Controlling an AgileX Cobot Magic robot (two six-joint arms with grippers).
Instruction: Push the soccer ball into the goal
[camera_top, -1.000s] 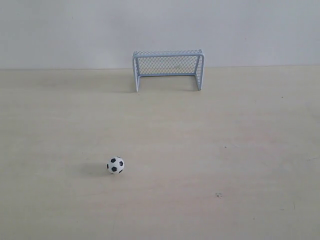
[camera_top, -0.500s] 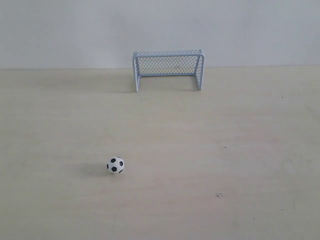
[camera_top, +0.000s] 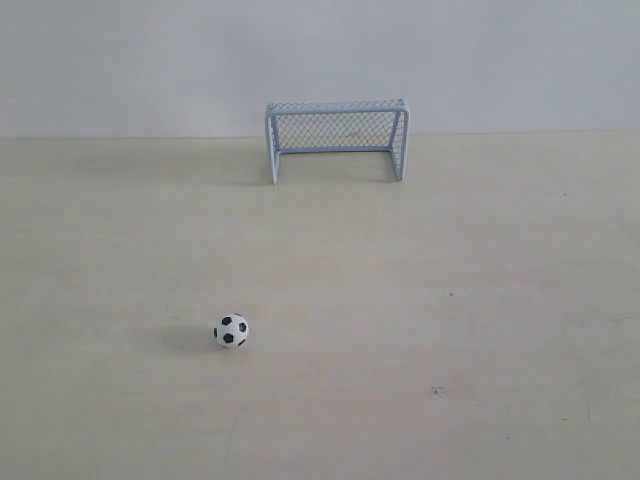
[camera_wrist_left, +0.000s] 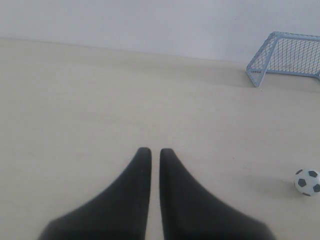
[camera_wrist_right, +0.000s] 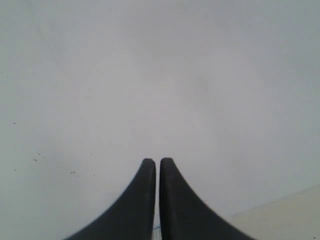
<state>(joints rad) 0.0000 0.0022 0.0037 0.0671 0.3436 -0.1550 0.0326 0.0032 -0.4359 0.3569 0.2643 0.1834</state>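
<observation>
Bare table (camera_top: 420, 290) runs from the ball (camera_top: 231, 330) to the goal (camera_top: 336, 138) mouth, an open lane slanting right. There is room for a gripper on every side of the ball. The only obstacles are the goal frame and the wall (camera_top: 150, 60) close behind it.

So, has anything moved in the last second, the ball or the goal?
Nothing has visibly changed. The soccer ball lies in the same spot, well short of the goal, and the goal stands where it was, its mouth open towards the ball.
</observation>
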